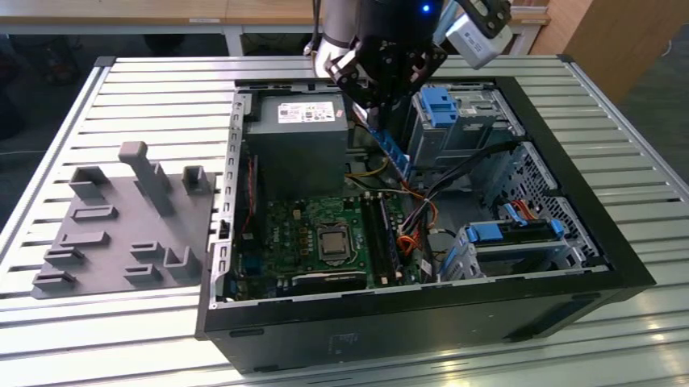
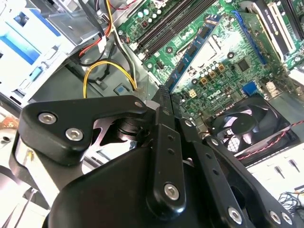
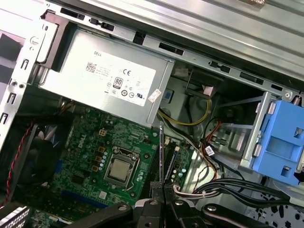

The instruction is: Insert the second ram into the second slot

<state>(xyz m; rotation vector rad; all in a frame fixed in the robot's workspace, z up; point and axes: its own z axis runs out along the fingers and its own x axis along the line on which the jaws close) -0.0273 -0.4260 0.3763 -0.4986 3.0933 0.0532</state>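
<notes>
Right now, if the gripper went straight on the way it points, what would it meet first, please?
Likely the motherboard by its memory slots: the gripper, shut on the second ram, points down into the open case, stick end leading. Depth is unclear.

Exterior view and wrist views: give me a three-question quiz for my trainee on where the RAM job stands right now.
1. True or false: the gripper is shut on the second ram.
2. Where is the second ram? A) seated fully in a slot; B) held in the air over the motherboard; C) lying on the slatted table.
3. Fill in: in the exterior view, the grey fixture plate lies outside the computer case, on the exterior view's ____.

Key: 1 true; 2 B; 3 left.
</notes>
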